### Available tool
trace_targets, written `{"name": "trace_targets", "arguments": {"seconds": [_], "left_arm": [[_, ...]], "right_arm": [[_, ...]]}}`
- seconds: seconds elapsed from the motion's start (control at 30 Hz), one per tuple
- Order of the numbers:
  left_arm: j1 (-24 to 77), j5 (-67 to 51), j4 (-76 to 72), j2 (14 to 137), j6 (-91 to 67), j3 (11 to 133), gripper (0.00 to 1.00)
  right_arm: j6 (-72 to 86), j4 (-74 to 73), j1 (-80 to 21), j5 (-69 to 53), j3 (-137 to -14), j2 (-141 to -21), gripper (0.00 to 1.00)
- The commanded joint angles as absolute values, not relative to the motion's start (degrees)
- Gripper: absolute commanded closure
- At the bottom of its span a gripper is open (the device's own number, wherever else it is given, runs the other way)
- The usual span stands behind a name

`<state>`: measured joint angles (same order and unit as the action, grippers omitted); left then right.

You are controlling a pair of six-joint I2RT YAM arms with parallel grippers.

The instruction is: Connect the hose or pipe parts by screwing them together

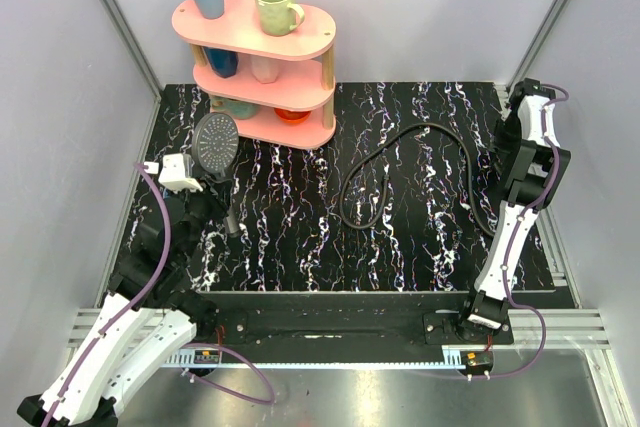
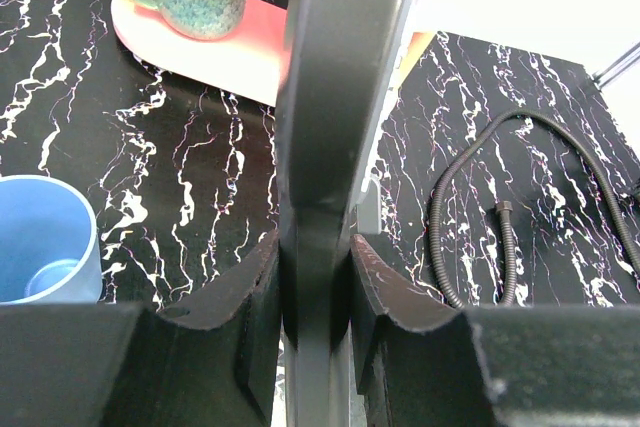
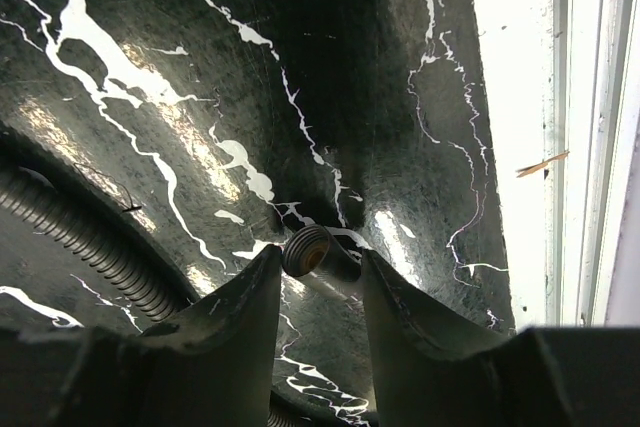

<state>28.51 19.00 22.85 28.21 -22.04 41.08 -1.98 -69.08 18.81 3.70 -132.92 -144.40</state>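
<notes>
1. So, the right gripper (image 3: pixel 320 256) is low over the table (image 3: pixel 300 67), one finger on each side of the fitting (image 3: pixel 322 257) at the end of the hose (image 3: pixel 90 237). The gaps look nearly gone. I can't tell if it's pinching yet.
2. The fitting lies tilted at bottom centre of the right wrist view, open mouth facing the camera. Grip its body and keep the mouth clear, because the thread has to stay free.
3. Centre it before closing. It's round on a hard top, so an off-centre squeeze will likely squirt it out.
4. The corrugated hose body runs along the lower left of that view, just beside the left finger. Keep it out of the jaws.
5. In the top view the rest of the hose loops through the centre and back toward the right edge. There's slack, so lift straight up and don't drag.
6. The left gripper (image 2: pixel 315 287) is clamped on the handle (image 2: pixel 335 97), which fills the middle of the left wrist view.
7. The head (image 1: pixel 216 140) sits in the upper left of the top view, handle running down-frame, well apart from the fitting.
8. Next, line up the fitting axis with the handle end before turning. A cross-thread is the main risk.
9. A cup (image 2: pixel 40 237) and a shelf (image 2: pixel 230 52) are near the left arm. Bring the parts together mid-table.
</notes>
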Motion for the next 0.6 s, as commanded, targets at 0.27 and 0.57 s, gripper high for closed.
{"name": "trace_targets", "arguments": {"seconds": [0.27,0.57], "left_arm": [[28.3,21.3,16.9,27.4,-21.6,41.7,1.00],[28.4,21.5,16.8,27.2,-21.6,41.7,1.00]], "right_arm": [[-3.1,-70.5,19.1,2.6,-135.6,-144.2,0.75],[-1.4,-69.2,19.0,-1.4,-137.4,-140.2,0.84]]}}
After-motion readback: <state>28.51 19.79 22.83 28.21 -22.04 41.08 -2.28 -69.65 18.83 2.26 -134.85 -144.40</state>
